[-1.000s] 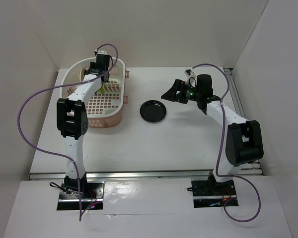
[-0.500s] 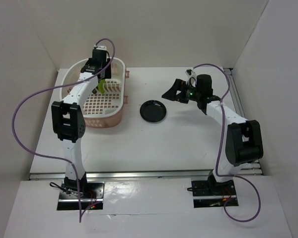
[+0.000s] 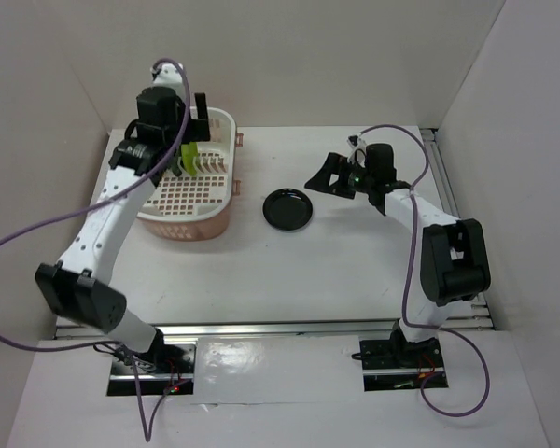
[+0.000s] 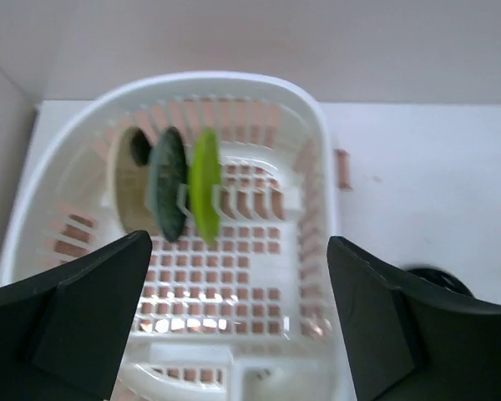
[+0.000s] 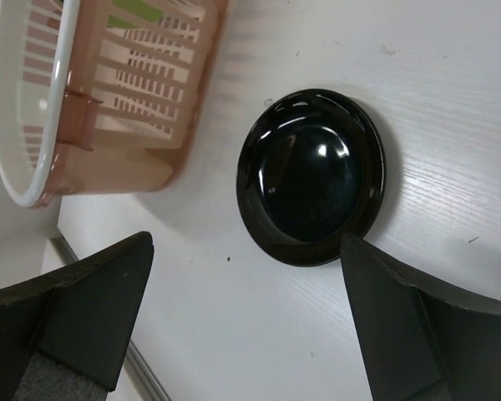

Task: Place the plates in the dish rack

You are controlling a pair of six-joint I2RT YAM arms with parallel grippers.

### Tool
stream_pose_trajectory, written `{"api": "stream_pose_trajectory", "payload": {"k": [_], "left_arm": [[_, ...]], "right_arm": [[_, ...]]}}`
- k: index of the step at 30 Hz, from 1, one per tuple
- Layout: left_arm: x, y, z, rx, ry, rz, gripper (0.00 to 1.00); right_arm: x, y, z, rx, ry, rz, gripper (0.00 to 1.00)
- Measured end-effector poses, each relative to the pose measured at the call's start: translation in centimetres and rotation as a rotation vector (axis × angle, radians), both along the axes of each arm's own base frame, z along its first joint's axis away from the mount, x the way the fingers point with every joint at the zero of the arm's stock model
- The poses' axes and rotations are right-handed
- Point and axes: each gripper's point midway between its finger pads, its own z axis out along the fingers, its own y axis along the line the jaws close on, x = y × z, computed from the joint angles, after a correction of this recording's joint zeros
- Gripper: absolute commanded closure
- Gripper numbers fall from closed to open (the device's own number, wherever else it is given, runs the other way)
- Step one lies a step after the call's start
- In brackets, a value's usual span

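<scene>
Leaves only the black plate (image 3: 288,209) outside, flat on the tabletop (image 3: 355,261) just right of the dish rack (image 4: 326,167) and not touching it; being round, offers no long axis to line up on. Lies near the right hand (image 3: 322,175), toward the rack from it, under fingers spread wide and empty. Puts the left hand (image 4: 238,251) farther off, likewise apart and empty, over the lime green (image 4: 204,184), dark teal (image 4: 169,192) and cream (image 4: 125,184) plates standing on edge in the rack, so probably falls to the right arm.
</scene>
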Motion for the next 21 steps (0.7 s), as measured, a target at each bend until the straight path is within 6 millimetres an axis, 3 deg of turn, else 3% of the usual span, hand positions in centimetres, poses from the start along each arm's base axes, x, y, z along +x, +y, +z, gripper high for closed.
{"api": "stream_pose_trajectory", "payload": {"k": [6,11,15,19,21], "left_arm": [[-10.7,-10.9,0.6,-0.173,-0.022,-0.375,0.00],[-19.1,-15.7,-0.3,-0.338,-0.001,-0.646,0.00],[-22.5,-17.8,-1.4,-0.406,0.048,-0.767,0.00],[-23.8,-19.2,-3.0,-0.445,0.115,-0.832,0.00],[-24.3,-19.8,-3.8,-0.453,0.142,-0.853,0.00]], "right_arm": [[0.2,-0.5,-2.6,-0.031,0.049,-0.028,0.00],[-0.4,-0.9,-6.2,-0.060,0.131,-0.044,0.00],[-0.5,-1.2,-8.6,-0.087,0.177,-0.053,0.05],[-0.3,-1.5,-11.6,-0.111,0.237,-0.060,0.12],[0.0,-1.2,-11.5,-0.098,0.234,-0.044,0.14]]}}
